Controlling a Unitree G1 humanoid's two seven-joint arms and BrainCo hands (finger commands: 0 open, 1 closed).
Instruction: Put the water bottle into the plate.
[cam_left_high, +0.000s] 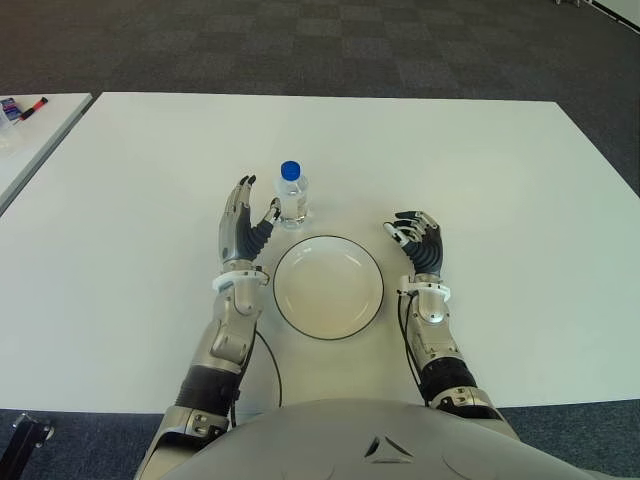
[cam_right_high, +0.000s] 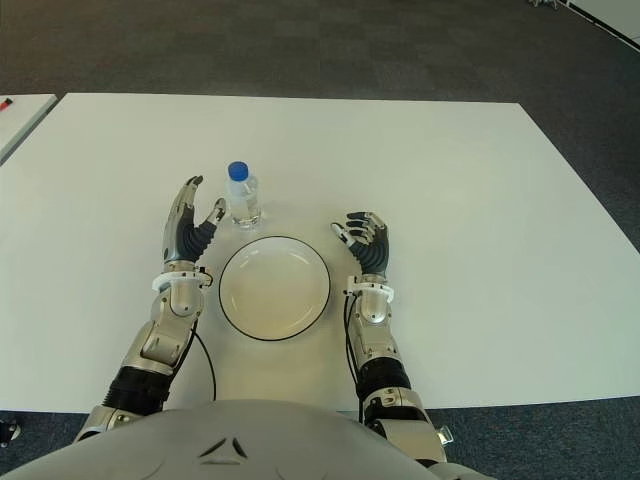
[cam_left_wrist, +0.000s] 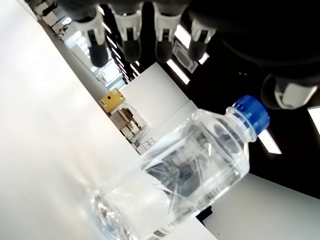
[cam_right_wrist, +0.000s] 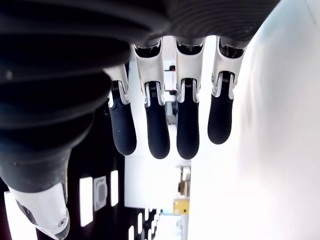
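Note:
A small clear water bottle (cam_left_high: 293, 200) with a blue cap stands upright on the white table (cam_left_high: 480, 160), just beyond the far left rim of a white plate (cam_left_high: 328, 287) with a dark rim. My left hand (cam_left_high: 247, 220) is open beside the bottle on its left, thumb close to it, not gripping. In the left wrist view the bottle (cam_left_wrist: 185, 182) stands free below the spread fingers (cam_left_wrist: 130, 37). My right hand (cam_left_high: 417, 240) shows to the right of the plate, fingers loosely curled and holding nothing. The plate holds nothing.
A second white table (cam_left_high: 30, 140) at the far left carries small items, among them a red marker (cam_left_high: 33, 106). Dark carpet (cam_left_high: 320, 45) lies beyond the table's far edge.

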